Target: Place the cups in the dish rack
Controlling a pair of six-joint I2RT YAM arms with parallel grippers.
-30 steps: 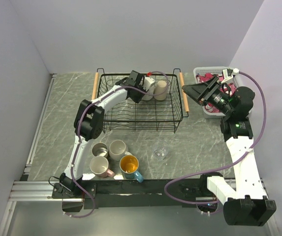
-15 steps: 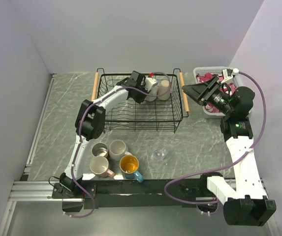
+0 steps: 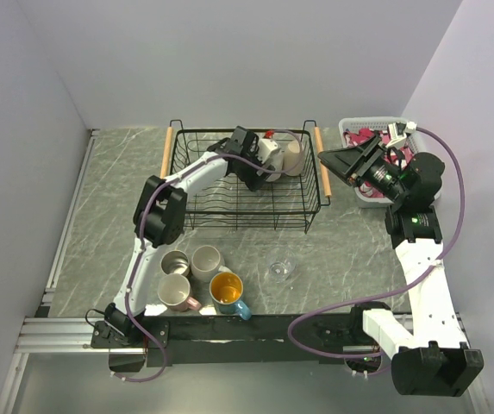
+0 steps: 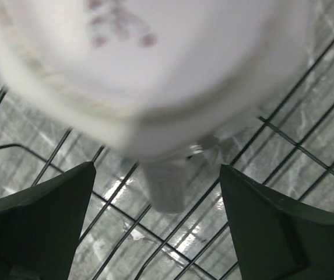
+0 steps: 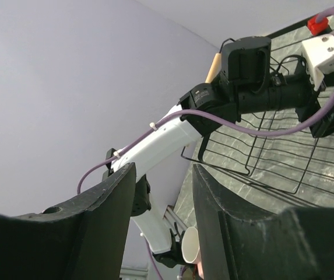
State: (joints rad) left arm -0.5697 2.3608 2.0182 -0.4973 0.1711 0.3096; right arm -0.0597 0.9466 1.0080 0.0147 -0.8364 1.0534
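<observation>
While L gripper (image 4: 157,175) sat low inside the dish rack (image 3: 255,220), near its middle, the jaws stood wide. Fingers (image 4: 44,221) were either side of the racked white mug (image 3: 270,153) and not pinching it in the wrist view. Mug lay right beside the tan cup (image 3: 291,156), prob. touching. Upright vs tilted: couldn't tell, too blurred. Rack stood at far edge of table (image 3: 100,216), centre.

R gripper (image 5: 164,175) was raised near table's far right corner, by the white basket (image 3: 350,128). Jaws part open, nothing btwn them.

Not yet loaded, along near edge, left of centre: steel cup (image 3: 175,262), white mug on table (image 3: 205,261), pink mug (image 3: 176,293), blue mug (image 3: 228,291). These sat in a tight cluster, neighbours touching or nearly so. Clear glass (image 3: 281,267) stood apart, toward centre.

Risks, my read:
- Pulling L arm out w/ mug so close btwn the fingers — a finger could hook the handle or rim and tip it into the tan cup.
- Fingers low among rack wires; a slanted exit could snag and shift the rack.
- Cluster sits close to near edge. Grabbing one cup could shove a neighbour off.
- Glass is thin and hard to see — could slip or topple under a poor pinch.
</observation>
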